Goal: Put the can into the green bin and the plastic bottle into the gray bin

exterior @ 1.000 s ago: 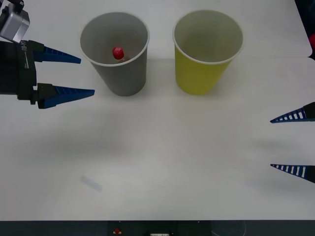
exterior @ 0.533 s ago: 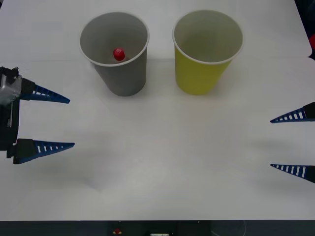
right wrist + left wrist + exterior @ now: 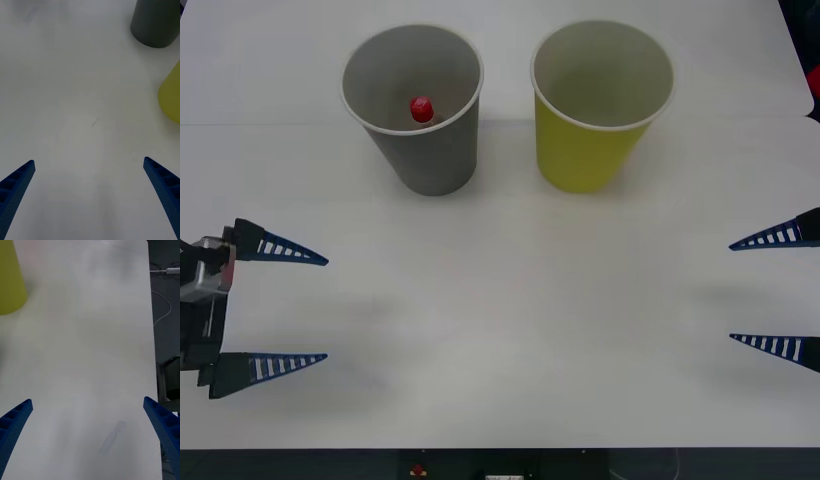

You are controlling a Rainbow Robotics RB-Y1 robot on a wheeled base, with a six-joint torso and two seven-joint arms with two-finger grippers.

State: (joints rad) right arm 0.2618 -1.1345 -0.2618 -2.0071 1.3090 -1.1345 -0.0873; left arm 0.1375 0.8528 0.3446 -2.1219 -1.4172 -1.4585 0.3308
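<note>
Inside the gray bin (image 3: 418, 110), just the plastic bottle (image 3: 420, 109)'s red cap shows. The contents of the green bin (image 3: 595, 110) are indiscernible. Left claw (image 3: 326, 309) and right claw (image 3: 730, 292) hover spread apart over the tabletop (image 3: 520, 300).

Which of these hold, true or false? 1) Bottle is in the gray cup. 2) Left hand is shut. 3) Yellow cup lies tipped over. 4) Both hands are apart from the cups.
1) The small clear plastic bottle with a red cap stands inside the large gray paper cup. True.
2) The left hand is shut. False: it is open and holds nothing.
3) The large yellow paper cup lies tipped over. False: it stands upright.
4) Left hand and right hand are apart from both cups. True.
</note>
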